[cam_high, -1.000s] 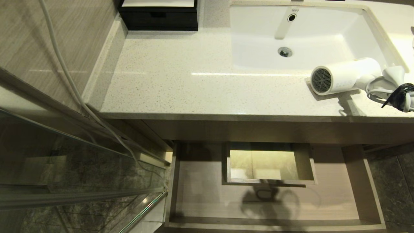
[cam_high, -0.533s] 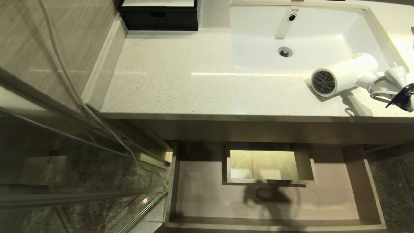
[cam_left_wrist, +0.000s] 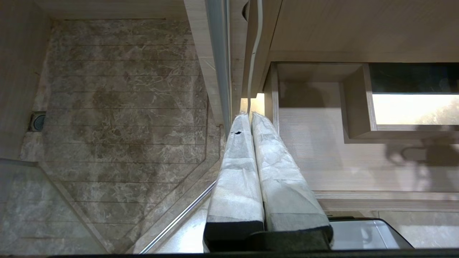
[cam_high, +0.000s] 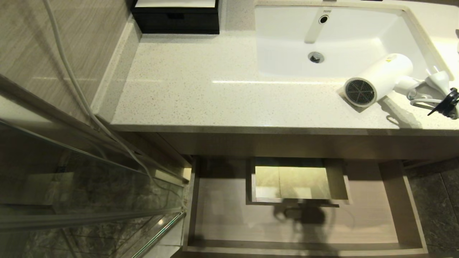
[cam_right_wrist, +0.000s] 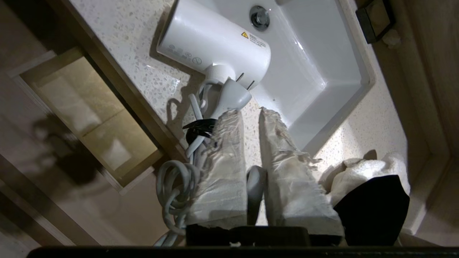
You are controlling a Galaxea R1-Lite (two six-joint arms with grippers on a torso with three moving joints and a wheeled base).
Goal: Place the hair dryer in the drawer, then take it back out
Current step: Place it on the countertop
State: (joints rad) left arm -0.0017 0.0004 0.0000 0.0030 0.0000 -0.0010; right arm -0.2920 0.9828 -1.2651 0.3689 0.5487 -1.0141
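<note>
Speckled cream stone bench (cam_high: 222, 89) with inset white ceramic sink (cam_high: 287, 39) fills the upper head view; below its front edge the wide shallow light-brown wood-grain drawer (cam_high: 222, 222) stands pulled out, nothing in it, walled rectangular cut-out (cam_high: 297, 181) in its floor. White smooth cylindrical hair dryer (cam_high: 380, 79) with dark mesh grille is at the bench's right end, tilted, barrel over the sink's front rim, well apart from the drawer. Right hand (cam_right_wrist: 251, 111): padded fingers clenched on the dryer's folded handle (cam_right_wrist: 255, 186), jaws nearly together around it. Pale looped cord (cam_right_wrist: 172, 193) with black tie hangs beside the fingers. Left hand (cam_left_wrist: 250, 116) clenched on nothing, parked low beside the drawer's left side by the glass shower door. Small black box with white top (cam_high: 175, 16) sits far left rear of the bench. Risks, as judgement: thin handle grip may let the heavy barrel swing or slip; dangling cord could snag the bench edge or the cut-out wall during lowering; barrel might clip the bench front.
</note>
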